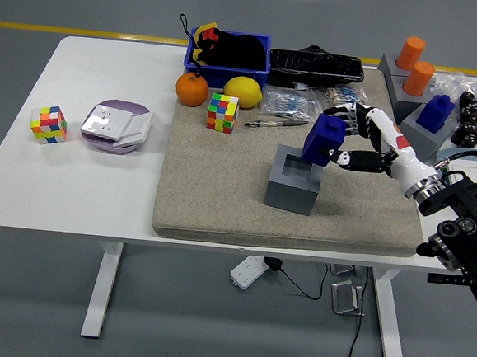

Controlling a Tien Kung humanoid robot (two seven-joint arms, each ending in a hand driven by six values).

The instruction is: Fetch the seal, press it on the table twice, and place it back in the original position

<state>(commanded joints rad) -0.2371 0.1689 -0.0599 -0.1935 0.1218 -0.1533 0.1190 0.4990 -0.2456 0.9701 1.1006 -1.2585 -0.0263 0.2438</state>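
My right hand (pixel 351 139) is shut on a blue seal (pixel 322 140) and holds it tilted just above the square hole of the grey holder block (pixel 293 181) on the felt mat (pixel 221 185). The seal's lower end is at the block's top right rim. The right arm (pixel 443 203) comes in from the right edge. The left hand is out of view.
A second blue seal (pixel 434 113) stands on a grey block at the right, in front of two orange cylinders (pixel 414 64). A Rubik's cube (pixel 223 112), an orange (pixel 192 90), a lemon (pixel 243 90), a pen (pixel 274 123) and a blue bin (pixel 228 54) lie at the mat's back. Another cube (pixel 48 124) lies at the left.
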